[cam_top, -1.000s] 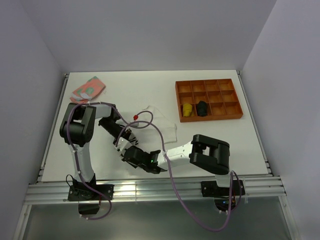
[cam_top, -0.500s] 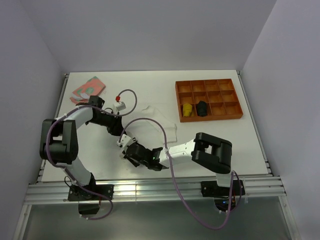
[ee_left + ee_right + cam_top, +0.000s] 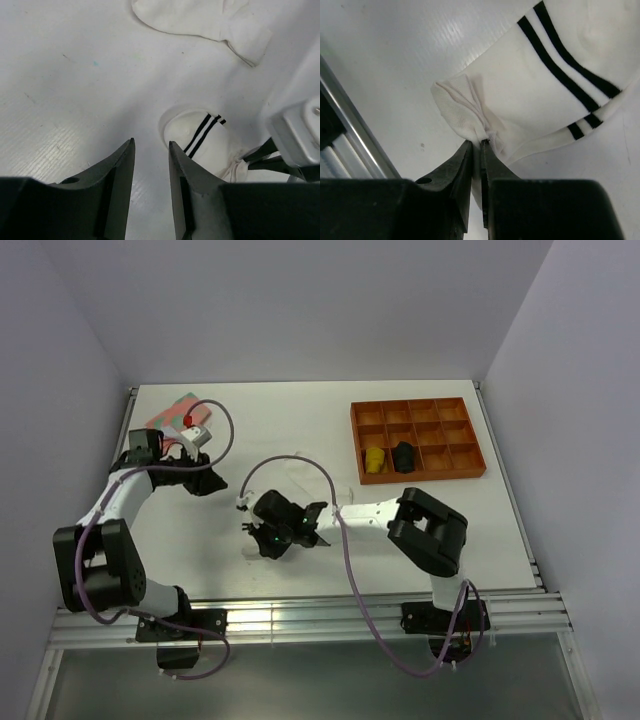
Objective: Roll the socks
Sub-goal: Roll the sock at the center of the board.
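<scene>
A white sock with thin black stripes (image 3: 545,85) lies on the white table. My right gripper (image 3: 476,143) is shut on a bunched fold at its edge. The sock also shows in the left wrist view (image 3: 202,140). In the top view the right gripper (image 3: 262,532) covers most of it. A plain white sock (image 3: 325,485) lies flat just behind it and also shows in the left wrist view (image 3: 200,17). My left gripper (image 3: 150,144) is empty, its jaws a narrow gap apart, raised over bare table left of the striped sock. In the top view it (image 3: 213,485) sits at mid-left.
An orange compartment tray (image 3: 455,445) stands at the back right with a yellow bundle (image 3: 373,460) and a black bundle (image 3: 403,455) in it. A pink and green patterned cloth (image 3: 170,415) lies at the back left. The metal rail (image 3: 300,618) runs along the front edge.
My left arm has swung away from the striped sock toward the back left. My right gripper has stayed almost in place, still pinching the sock.
</scene>
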Controlling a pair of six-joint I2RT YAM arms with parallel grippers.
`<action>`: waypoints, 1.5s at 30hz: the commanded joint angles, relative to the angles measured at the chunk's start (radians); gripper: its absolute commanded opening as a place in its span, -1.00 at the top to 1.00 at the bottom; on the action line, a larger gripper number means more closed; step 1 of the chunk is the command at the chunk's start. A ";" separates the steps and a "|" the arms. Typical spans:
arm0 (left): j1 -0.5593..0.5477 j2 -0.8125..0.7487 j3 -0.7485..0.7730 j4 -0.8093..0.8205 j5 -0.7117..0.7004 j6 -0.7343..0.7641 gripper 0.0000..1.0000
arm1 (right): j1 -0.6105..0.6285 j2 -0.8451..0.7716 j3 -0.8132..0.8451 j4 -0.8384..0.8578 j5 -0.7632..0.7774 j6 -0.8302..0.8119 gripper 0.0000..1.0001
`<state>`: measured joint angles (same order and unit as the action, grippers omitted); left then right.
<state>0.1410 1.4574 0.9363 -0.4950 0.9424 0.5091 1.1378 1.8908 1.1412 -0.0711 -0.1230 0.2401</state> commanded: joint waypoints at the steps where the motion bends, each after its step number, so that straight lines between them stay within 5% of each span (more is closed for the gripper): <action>1: 0.002 -0.115 -0.050 0.016 -0.014 0.063 0.22 | -0.052 0.047 0.118 -0.174 -0.189 0.022 0.91; 8: -0.023 -0.219 -0.126 -0.060 -0.037 0.273 0.13 | -0.147 0.165 0.316 -0.389 -0.364 0.034 0.87; 14: -0.180 -0.262 -0.198 -0.086 -0.155 0.385 0.02 | -0.211 0.251 0.434 -0.452 -0.458 0.059 0.86; 26: -0.337 -0.276 -0.320 0.015 -0.188 0.419 -0.24 | -0.256 0.332 0.466 -0.443 -0.583 0.105 0.84; 45: -0.437 -0.190 -0.369 0.157 -0.223 0.333 -0.25 | -0.286 0.363 0.424 -0.366 -0.626 0.157 0.85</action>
<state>-0.2882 1.2530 0.5610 -0.3794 0.7223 0.8665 0.8608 2.2303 1.5768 -0.4698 -0.7452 0.3859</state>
